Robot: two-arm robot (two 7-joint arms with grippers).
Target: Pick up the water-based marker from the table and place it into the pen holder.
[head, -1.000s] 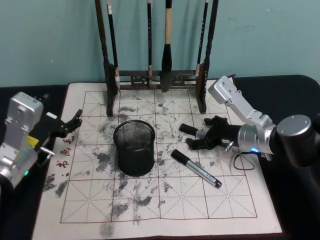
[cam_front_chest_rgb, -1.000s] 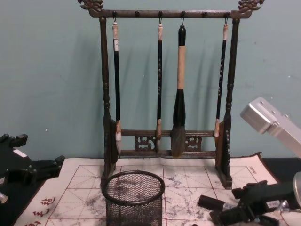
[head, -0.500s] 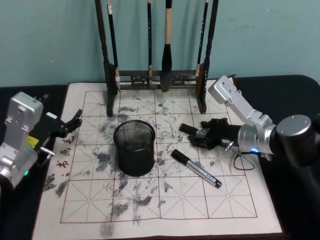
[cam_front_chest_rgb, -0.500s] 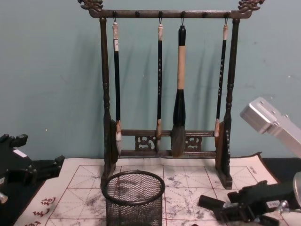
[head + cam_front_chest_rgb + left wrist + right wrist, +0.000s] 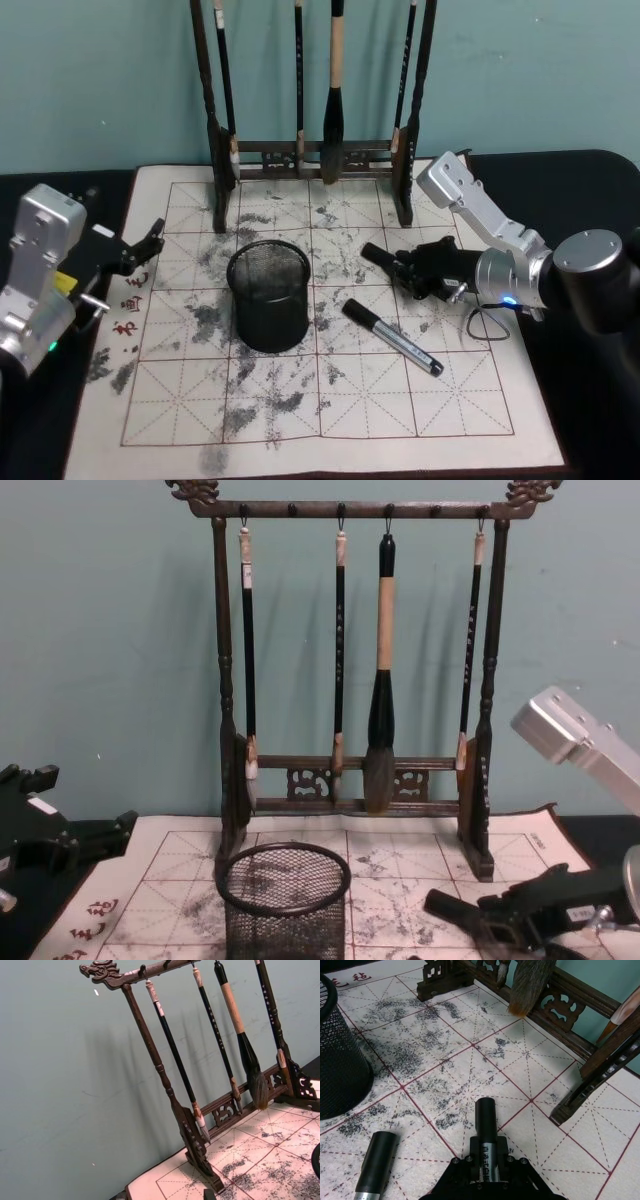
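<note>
My right gripper is shut on a water-based marker low over the table's gridded mat, to the right of the pen holder. The marker's black cap sticks out ahead of the fingers, and it also shows in the chest view beside the right gripper. The pen holder, a black mesh cup, stands upright mid-mat with nothing in it; its wall is a short way off. My left gripper is parked open at the mat's left edge.
A second marker lies diagonally on the mat just in front of the right gripper, and its cap shows in the wrist view. The dark wooden brush rack with hanging brushes stands along the mat's far edge. The mat's near half is smudged with ink.
The right gripper's fingers, spread around the marker a second ago, have drawn together onto its barrel. The marker has shifted slightly. The left arm has not moved.
</note>
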